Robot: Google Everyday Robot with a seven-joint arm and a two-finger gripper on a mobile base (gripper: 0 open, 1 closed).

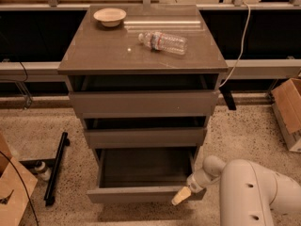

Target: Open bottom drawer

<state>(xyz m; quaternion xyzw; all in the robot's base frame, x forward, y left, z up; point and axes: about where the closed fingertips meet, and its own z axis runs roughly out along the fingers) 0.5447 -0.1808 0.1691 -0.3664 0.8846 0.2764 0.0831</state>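
Bottom drawer (131,195) stands open; gripper (181,197) at its front's right end, likely for pulling; grip we cannot tell.

My gripper (181,197), smooth off-white plastic with a tan tip, sits at the cabinet's (108,55) lower right, by the bottom drawer's (136,194) glossy grey-brown front. The cabinet top is equally glossy, bearing a clear plastic bottle (163,42). Right of the cabinet stands a matt cardboard box (288,107).
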